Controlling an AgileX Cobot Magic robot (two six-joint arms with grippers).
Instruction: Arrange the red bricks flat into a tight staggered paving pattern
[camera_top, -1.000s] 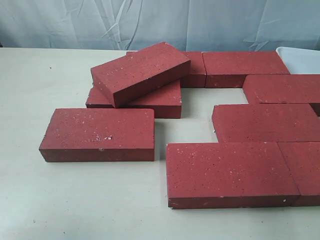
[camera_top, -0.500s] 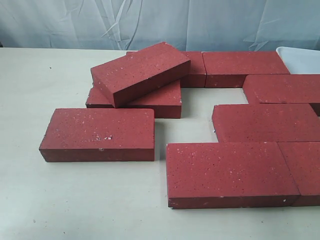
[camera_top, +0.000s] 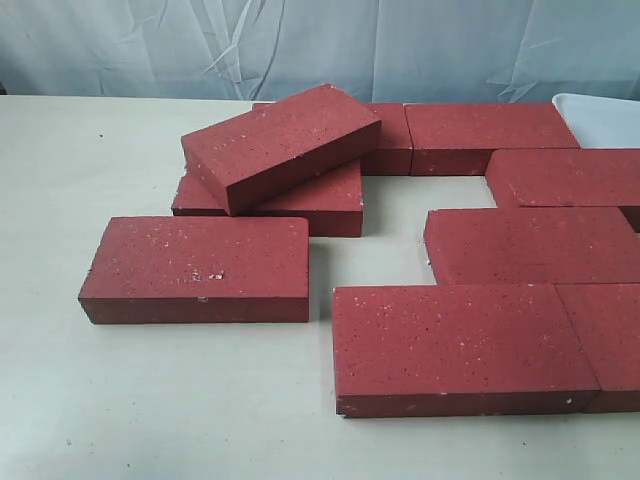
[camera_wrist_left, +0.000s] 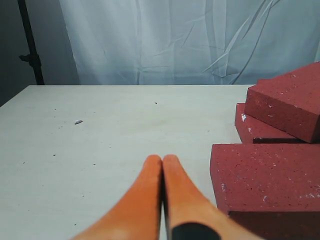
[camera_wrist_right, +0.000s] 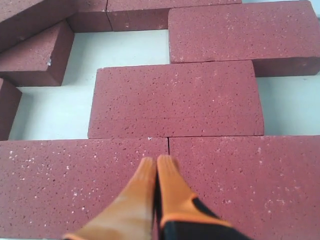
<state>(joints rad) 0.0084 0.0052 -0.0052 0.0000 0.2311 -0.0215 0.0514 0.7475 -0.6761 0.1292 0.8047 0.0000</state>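
Your left gripper (camera_wrist_left: 162, 159) points forward, its two orange fingers (camera_wrist_left: 135, 200) pressed together from base to tip, gripping nothing. Your right gripper (camera_wrist_right: 156, 160) is angled downward with its fingers (camera_wrist_right: 131, 200) closed flush and empty. Each gripper shows a black patch near one finger's base.

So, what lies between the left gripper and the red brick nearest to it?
Only bare table; the left wrist view shows an open gap between the left gripper and that red brick.

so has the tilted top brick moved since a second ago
No. The tilted brick lies at the same angle across the lower brick, with the same overlap.
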